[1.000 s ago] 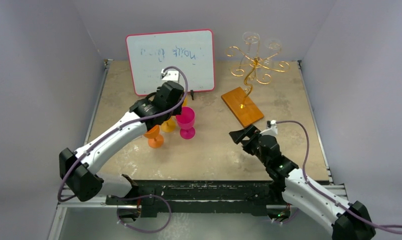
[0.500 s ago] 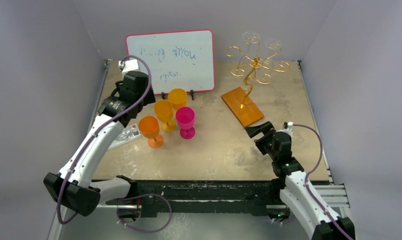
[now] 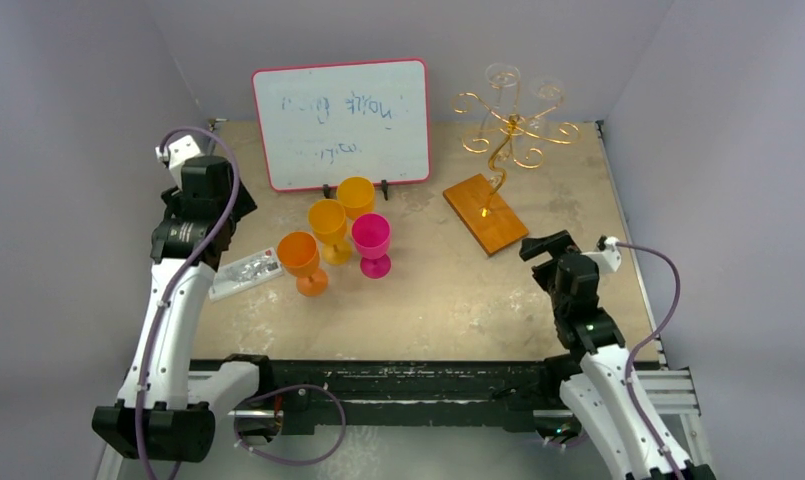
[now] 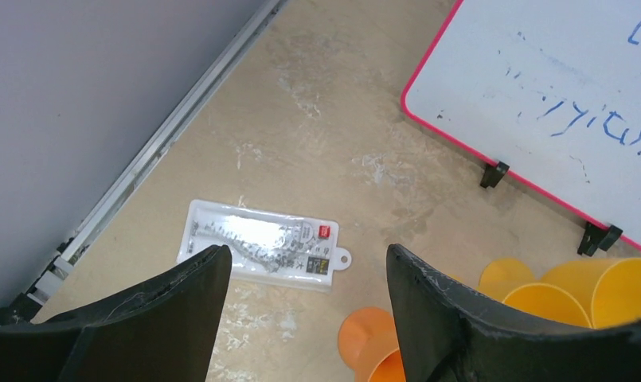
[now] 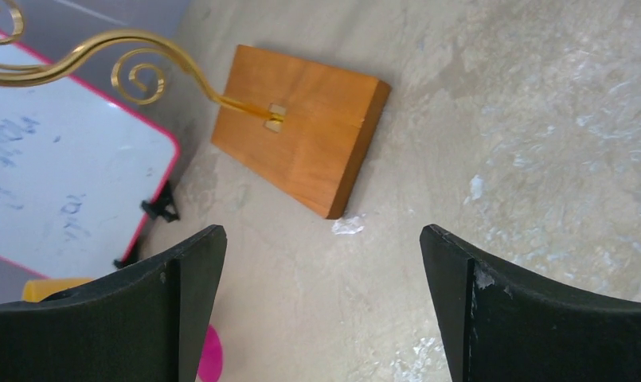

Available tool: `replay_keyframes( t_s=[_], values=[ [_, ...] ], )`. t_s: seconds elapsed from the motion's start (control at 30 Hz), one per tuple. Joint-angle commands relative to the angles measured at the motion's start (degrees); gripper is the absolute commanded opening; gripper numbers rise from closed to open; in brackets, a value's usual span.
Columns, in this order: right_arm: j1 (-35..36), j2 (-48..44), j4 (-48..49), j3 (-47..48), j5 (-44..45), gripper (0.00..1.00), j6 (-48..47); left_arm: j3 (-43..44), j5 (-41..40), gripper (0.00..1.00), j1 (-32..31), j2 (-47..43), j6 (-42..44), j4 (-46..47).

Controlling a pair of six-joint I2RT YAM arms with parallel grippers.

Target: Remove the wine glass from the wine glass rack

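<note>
Wine glass (image 3: 502,76) and pincers are well apart: the right gripper (image 5: 321,239) hangs wide open and empty over the table (image 3: 438,300), near the wooden base of the wine glass rack (image 3: 486,212). The clear glass sits atop the rack's gold scrolls at the back right. The left gripper (image 4: 305,263), also open and empty, hovers above a clear packet (image 4: 261,248) beside the orange goblet (image 3: 300,256).

Whiteboard (image 4: 556,95): red frame, blue scribbles, upright, ahead and right of the left pincer (image 4: 307,263).
Plastic packet (image 4: 261,248): clear, lying flat, directly below this pincer.
Goblets: orange goblet (image 3: 300,258), two yellow goblets (image 3: 328,225), pink goblet (image 3: 371,240), clustered at its right.
</note>
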Motion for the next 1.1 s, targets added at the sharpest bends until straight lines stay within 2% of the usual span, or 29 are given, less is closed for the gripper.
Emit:
replay_keyframes(
  t_s=[0.0,0.17,0.27,0.4,0.6,0.73,0.83,0.93,1.07],
  values=[
    [-4.9,7.6,3.0,3.4,-1.9,0.95,-2.5,-1.9,0.6,0.71,0.2,-5.3,-3.0,-0.8],
    [-19.8,13.2,9.7,4.1,-19.3,0.97,-4.9,-1.3,0.3,0.77,0.2,-9.4,-3.8,-5.2],
    [-23.2,16.8,9.3,8.6,-26.9,1.00,-8.8,-1.0,1.5,0.78,0.2,-11.1,-4.1,-6.9],
    [-23.2,20.2,2.8,16.3,-24.5,1.00,-10.6,-1.2,4.6,0.80,0.2,-13.1,-5.9,-8.4],
    [-23.2,23.1,-12.0,26.2,-9.8,1.00,-9.8,-1.5,5.5,0.82,0.2,-15.7,-5.8,-9.9],
    [-23.2,22.2,-13.5,29.6,-2.8,1.00,-12.1,-0.4,7.0,0.83,0.2,-16.1,-5.6,-11.1],
    [-23.3,22.7,-9.2,31.8,-3.6,1.00,-16.9,-0.5,8.3,0.84,0.2,-16.9,-5.4,-10.7],
    [-23.9,26.8,-11.2,38.5,-5.1,1.00,-17.1,-0.5,8.8,0.84,0.2,-17.0,-5.0,-9.9],
    [-25.5,32.0,-10.3,44.3,-11.4,1.00,-18.7,0.0,9.1,0.84,0.2,-15.7,-4.2,-9.8]
  ],
)
